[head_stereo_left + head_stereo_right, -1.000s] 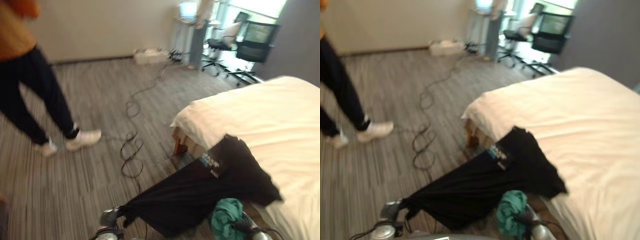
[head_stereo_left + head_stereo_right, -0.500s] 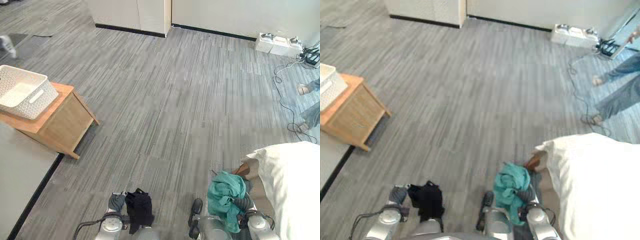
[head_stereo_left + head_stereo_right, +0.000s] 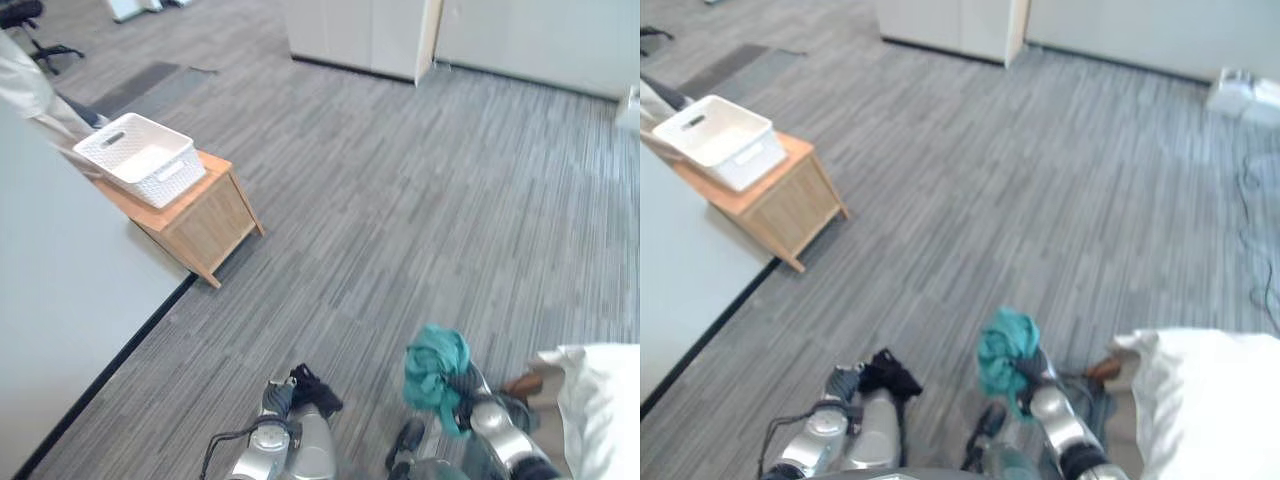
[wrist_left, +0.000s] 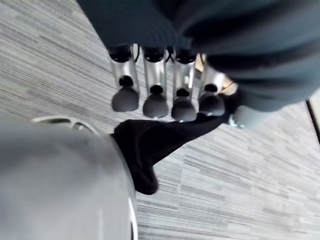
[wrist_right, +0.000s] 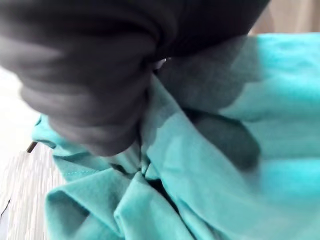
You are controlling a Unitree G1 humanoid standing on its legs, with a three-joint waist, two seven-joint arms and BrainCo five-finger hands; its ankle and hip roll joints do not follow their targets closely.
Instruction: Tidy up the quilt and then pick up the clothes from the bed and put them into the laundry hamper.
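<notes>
Presently logged, from the hands outward. Left hand (image 3: 277,398): at about 6 o'clock in the head view, fingers (image 4: 155,102) curled over a black garment (image 4: 150,145), which is pinched against the thumb and hangs down in a bunched fold. Right hand (image 3: 1038,372): just to the right of the left, at about 5 o'clock, wrapped in a teal garment (image 3: 1005,345) that is bunched over it; the right wrist view shows the dark cover pressed into the teal folds, fingers buried, so whether they are clenched on the cloth cannot be told. Bed corner with cream quilt (image 3: 1210,400): at 4 o'clock, near the right arm. Grey striped carpet (image 3: 400,220): underneath both hands. White laundry hamper (image 3: 140,158): at 10 o'clock, well apart from both hands, standing on a low wooden cabinet (image 3: 195,218) against a pale wall (image 3: 60,300). White cupboards (image 3: 360,35): at 12 o'clock.
</notes>
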